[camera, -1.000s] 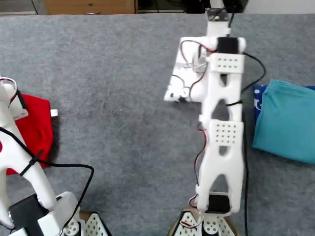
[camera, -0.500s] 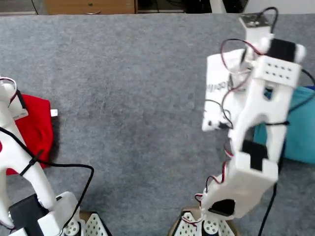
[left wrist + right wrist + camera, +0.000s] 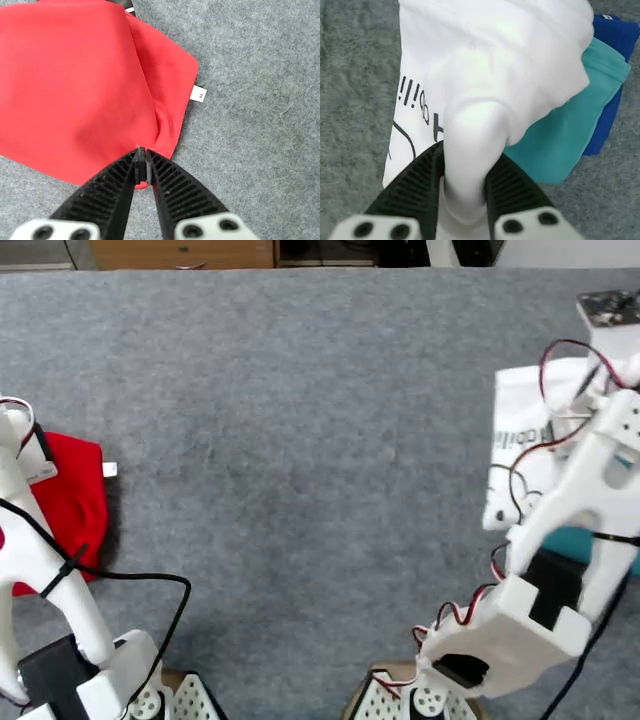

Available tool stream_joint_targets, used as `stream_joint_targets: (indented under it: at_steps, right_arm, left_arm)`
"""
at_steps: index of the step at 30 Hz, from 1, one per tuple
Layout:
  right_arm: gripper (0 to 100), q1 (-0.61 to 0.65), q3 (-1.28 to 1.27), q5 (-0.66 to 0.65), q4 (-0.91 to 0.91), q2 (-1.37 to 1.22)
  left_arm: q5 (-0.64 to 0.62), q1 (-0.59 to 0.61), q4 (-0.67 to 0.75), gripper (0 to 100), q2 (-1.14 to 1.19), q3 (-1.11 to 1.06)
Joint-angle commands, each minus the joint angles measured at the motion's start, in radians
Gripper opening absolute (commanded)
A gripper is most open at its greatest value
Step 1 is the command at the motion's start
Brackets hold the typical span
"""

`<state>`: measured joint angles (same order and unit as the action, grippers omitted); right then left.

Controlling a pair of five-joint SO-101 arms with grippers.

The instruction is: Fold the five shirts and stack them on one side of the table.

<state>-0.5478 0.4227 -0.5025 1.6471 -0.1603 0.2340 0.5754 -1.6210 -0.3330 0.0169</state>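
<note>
Grey felt tabletop (image 3: 300, 390). Right gripper (image 3: 467, 152): clamped on folded white shirt (image 3: 485, 65), held over teal shirt (image 3: 560, 135) and blue shirt (image 3: 612, 55), apparently for stacking. Left gripper (image 3: 142, 165): empty, held over red shirt (image 3: 75, 90), well apart, opposite side.

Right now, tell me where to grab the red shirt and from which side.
Probably grip the red shirt at its layered edge by the white tag, coming from the bare table side. It lies flat, and that thicker fold gives the jaws something to pinch. The left gripper hangs over it.
</note>
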Motion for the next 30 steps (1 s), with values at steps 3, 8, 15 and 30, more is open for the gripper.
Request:
stream_joint_targets:
  at_steps: [3, 8, 15, 30]
  right_arm:
    - [0.1, -0.074, -0.162, -0.064, -0.218, 0.058]
    - [0.1, -0.114, -0.303, -0.1, -0.367, 0.058]
    - [0.1, -0.156, -0.344, -0.107, -0.43, 0.062]
    - [0.1, -0.232, -0.306, -0.163, -0.52, -0.021]
  left_arm:
    - [0.005, -0.012, 0.014, 2, -0.027, 0.043]
    - [0.005, -0.012, 0.014, 2, -0.027, 0.043]
    - [0.005, -0.012, 0.014, 2, -0.027, 0.043]
    - [0.005, -0.012, 0.008, 2, -0.027, 0.043]
